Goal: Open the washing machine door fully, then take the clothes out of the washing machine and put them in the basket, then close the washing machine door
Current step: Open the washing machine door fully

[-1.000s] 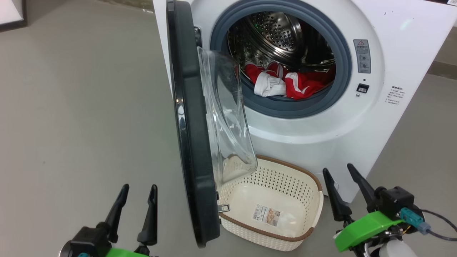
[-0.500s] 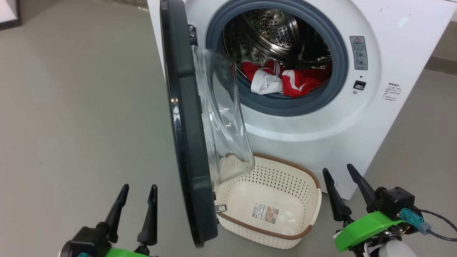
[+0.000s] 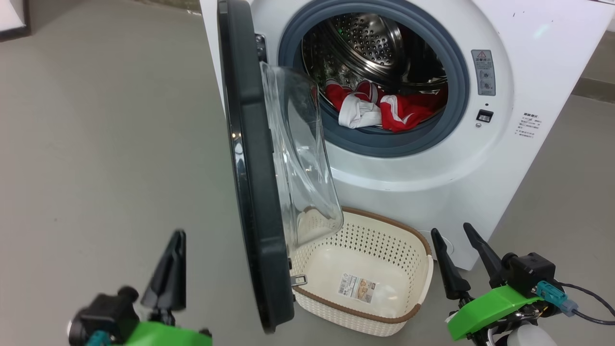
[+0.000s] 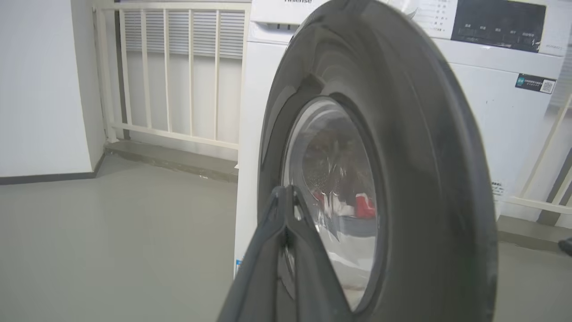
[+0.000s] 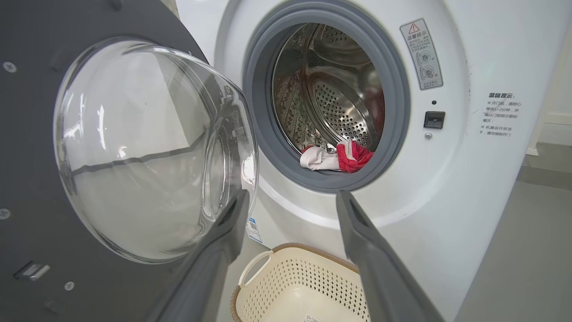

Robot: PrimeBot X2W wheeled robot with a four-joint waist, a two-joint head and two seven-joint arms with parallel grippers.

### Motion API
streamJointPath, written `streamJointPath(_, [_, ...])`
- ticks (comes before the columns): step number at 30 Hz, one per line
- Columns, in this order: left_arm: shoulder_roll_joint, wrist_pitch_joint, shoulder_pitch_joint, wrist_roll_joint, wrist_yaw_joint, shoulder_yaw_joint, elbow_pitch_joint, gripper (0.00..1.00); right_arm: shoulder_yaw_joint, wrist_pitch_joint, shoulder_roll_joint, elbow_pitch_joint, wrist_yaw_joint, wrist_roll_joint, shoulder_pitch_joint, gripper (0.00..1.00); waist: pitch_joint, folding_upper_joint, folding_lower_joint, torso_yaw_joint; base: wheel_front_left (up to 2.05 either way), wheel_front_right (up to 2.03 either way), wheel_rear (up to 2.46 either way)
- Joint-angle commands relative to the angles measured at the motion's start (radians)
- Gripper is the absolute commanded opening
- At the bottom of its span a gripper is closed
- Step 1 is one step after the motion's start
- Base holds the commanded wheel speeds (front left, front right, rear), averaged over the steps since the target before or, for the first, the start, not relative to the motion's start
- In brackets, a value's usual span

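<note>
The white washing machine (image 3: 432,168) stands ahead, and its door (image 3: 250,168) swings out edge-on toward me, black rim left, glass bowl (image 3: 300,154) right. Red and white clothes (image 3: 384,108) lie at the drum's front lip. The basket (image 3: 384,223) sits on the floor under the opening, holding just a paper label. My left gripper (image 3: 178,235) is shut on nothing, low and left of the door's outer face (image 4: 402,156), apart from it. My right gripper (image 3: 450,229) hangs open beside the basket's right end, pointing at the drum (image 5: 339,112), clothes (image 5: 339,156) and basket (image 5: 304,286).
Grey floor (image 3: 105,144) spreads wide to the left of the door. A cream railing (image 4: 178,80) on a low step and a white wall (image 4: 40,89) stand behind the machine's left side. A cable (image 3: 586,298) trails from my right wrist.
My left gripper's fingers have come together and its tip has risen slightly. The head camera shifted a little at first; door, clothes and basket have not moved.
</note>
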Motion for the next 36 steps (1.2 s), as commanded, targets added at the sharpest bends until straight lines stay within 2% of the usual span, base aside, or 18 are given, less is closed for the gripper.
streamJointPath(1, [0.009,-0.005,-0.058,0.006,0.010,0.035,-0.045,0.00,0.017,-0.007,0.001,-0.020,0.008,-0.001,-0.029,1.00,-0.001,0.0000,0.0000,0.001,0.00,0.00,0.00])
streamJointPath(10, [0.009,-0.005,-0.170,0.013,0.047,-0.009,-0.323,0.00,0.025,-0.007,0.001,-0.019,0.008,-0.002,-0.027,1.00,-0.006,0.0000,0.0000,-0.009,0.00,0.00,0.00])
streamJointPath(17, [0.009,0.017,-0.199,-0.002,0.050,-0.158,-0.427,0.00,0.027,-0.007,0.001,-0.017,0.008,-0.001,-0.030,1.00,-0.004,0.0000,0.0000,-0.021,0.00,0.00,0.00])
streamJointPath(26, [0.009,0.099,-0.176,-0.074,0.065,-0.365,-0.303,0.00,0.035,-0.007,0.001,-0.020,0.008,0.003,-0.039,1.00,0.013,0.0000,0.0000,-0.035,0.00,0.00,0.00])
streamJointPath(36, [0.010,0.205,-0.158,-0.121,0.144,-0.373,-0.149,0.00,0.021,-0.007,0.001,-0.017,0.008,-0.004,-0.042,1.00,0.031,0.0000,0.0000,-0.039,0.00,0.00,0.00])
